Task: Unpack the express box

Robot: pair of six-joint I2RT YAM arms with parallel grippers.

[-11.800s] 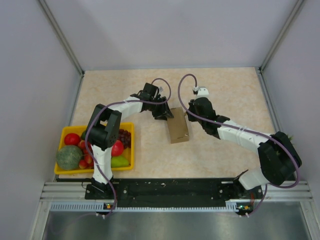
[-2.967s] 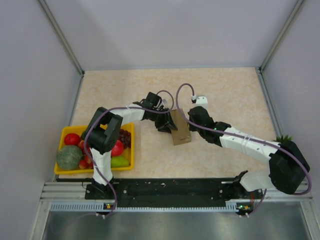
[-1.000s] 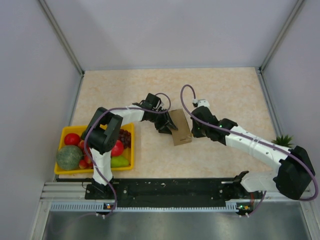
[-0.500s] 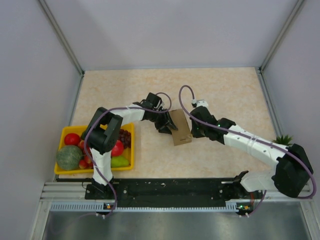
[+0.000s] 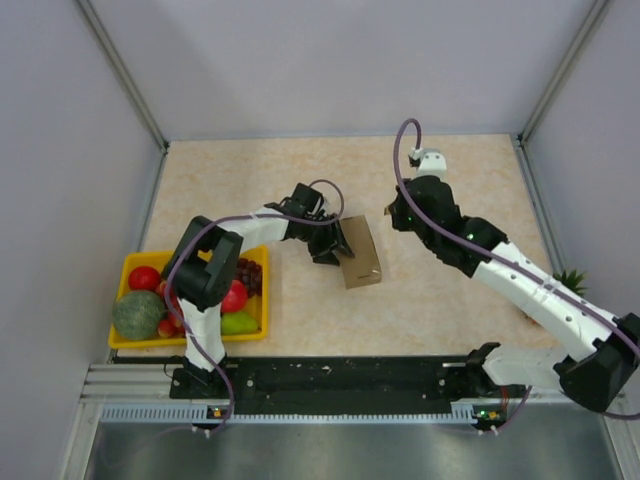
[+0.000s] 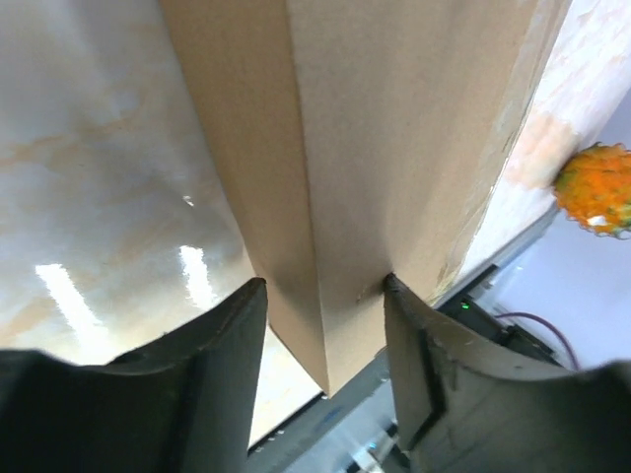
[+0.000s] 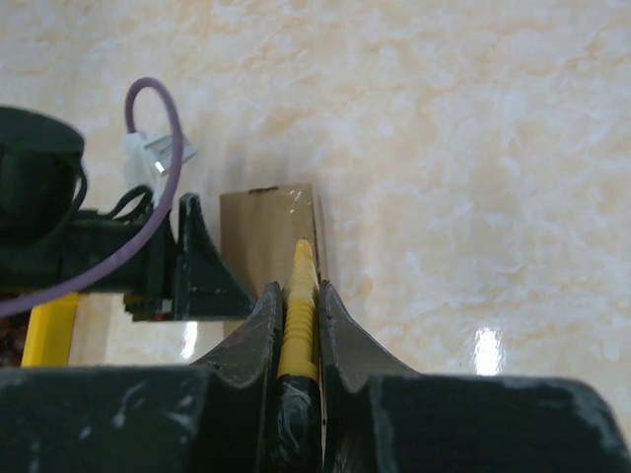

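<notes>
The express box (image 5: 358, 255), small and of plain brown cardboard, stands mid-table with my left gripper (image 5: 338, 248) at its left side. In the left wrist view a corner of the express box (image 6: 375, 148) fills the gap and both fingers are by its faces, but the left gripper (image 6: 323, 284) is half open and opening. My right gripper (image 5: 393, 214) hovers just right of and behind the box, apart from it. It is shut on a thin yellow ridged tool (image 7: 299, 325). From the right gripper (image 7: 299, 291) the express box (image 7: 266, 232) shows below the tool's tip.
A yellow fruit tray (image 5: 150, 256) full of fruit sits at the near left, beside the left arm's base. An orange spiky fruit (image 6: 596, 187) with green leaves (image 5: 570, 278) lies at the right edge. Walls enclose the table; a black rail runs along the near edge.
My right arm has pulled back from the box's right side and up toward the back right, still holding the yellow tool. The left gripper and box have stayed in place.
</notes>
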